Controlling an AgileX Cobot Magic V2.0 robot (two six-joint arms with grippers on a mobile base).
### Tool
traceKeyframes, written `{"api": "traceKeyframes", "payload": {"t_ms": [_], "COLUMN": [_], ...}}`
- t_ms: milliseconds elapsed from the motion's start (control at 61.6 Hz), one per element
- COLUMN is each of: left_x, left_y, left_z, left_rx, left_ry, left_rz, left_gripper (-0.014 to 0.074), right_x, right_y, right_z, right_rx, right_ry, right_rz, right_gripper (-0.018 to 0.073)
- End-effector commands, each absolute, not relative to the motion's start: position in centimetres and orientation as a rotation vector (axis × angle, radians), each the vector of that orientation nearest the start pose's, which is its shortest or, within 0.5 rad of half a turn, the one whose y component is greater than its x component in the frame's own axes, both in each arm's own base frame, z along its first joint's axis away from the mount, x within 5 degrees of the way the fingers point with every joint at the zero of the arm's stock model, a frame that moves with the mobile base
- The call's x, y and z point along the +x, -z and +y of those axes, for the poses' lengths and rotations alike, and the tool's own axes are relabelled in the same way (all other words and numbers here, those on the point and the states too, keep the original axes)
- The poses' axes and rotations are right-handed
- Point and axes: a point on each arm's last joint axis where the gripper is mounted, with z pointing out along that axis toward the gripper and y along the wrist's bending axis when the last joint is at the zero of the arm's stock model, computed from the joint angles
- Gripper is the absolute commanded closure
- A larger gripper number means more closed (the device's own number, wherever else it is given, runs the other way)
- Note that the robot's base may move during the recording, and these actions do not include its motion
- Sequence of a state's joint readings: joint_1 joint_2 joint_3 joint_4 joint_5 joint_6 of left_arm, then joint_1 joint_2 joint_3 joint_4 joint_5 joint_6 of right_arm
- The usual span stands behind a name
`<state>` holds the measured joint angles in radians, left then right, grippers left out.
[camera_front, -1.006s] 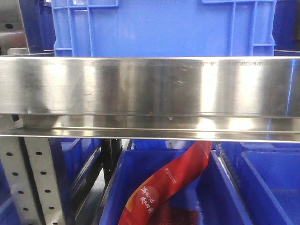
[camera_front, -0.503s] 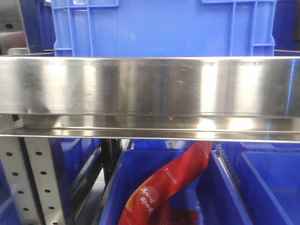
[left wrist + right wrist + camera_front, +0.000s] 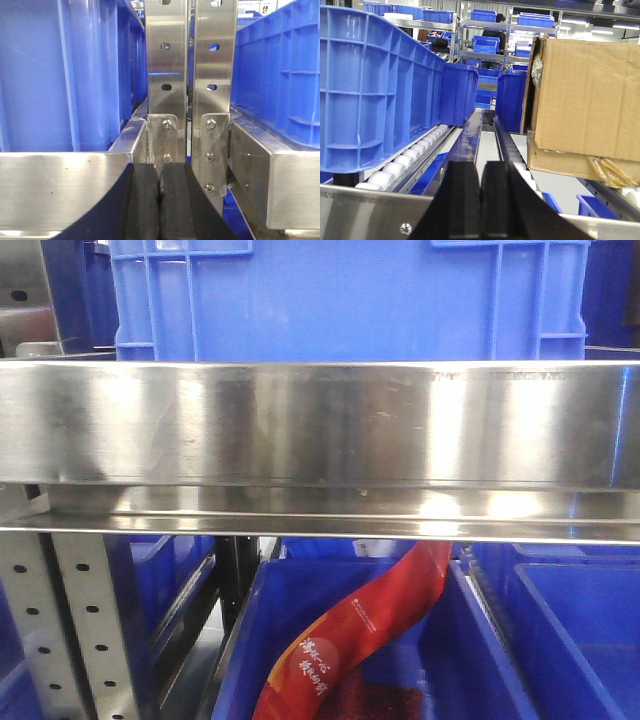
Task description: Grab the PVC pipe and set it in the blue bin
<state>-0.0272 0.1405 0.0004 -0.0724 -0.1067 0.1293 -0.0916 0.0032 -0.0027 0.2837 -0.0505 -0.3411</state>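
PVC pipe nowhere in view. Left end effector (image 3: 160,200) and right end effector (image 3: 481,200) both closed, empty. Risk: blind reach strikes shiny steel shelf rail (image 3: 320,425) or tall blue plastic bin (image 3: 370,90) alongside.

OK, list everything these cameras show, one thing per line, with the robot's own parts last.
Steel shelf beam: one, silver, across the front view.
Upper bin: one, blue, on the shelf above the beam.
Lower bins: several, blue, below the beam.
Red packet: one, red with white print, leaning in the middle lower bin.
Perforated uprights: two, silver, side by side between blue bins in the left wrist view.
Cardboard box: one, brown, on the right roller lane.
Large bin: one, blue, on the left roller lane.
PVC pipe: none visible.
Left gripper: black, shut, empty.
Right gripper: black, shut, empty.
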Motion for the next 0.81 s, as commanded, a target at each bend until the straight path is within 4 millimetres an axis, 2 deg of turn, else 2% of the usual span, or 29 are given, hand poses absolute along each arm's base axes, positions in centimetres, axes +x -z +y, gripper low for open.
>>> {"api": "traceKeyframes", "payload": {"t_ms": [0,795], "left_x": [6.78,6.78], "left_y": [-21.59,-21.59], "left_z": [-0.07,-0.07], "left_rx": [0.045,0.045], "left_ry": [-0.026,-0.026], "left_rz": [1.497,1.497], "left_gripper": [0.0707,0.0707], "right_x": [5.48,5.48], "right_y": [-22.00,-22.00], "right_z": [-0.73,-0.73], "right_rx": [0.047,0.047], "right_ry": [0.142,0.142], "right_rz": [1.409,1.409], "right_gripper": [0.0722,0.0722]}}
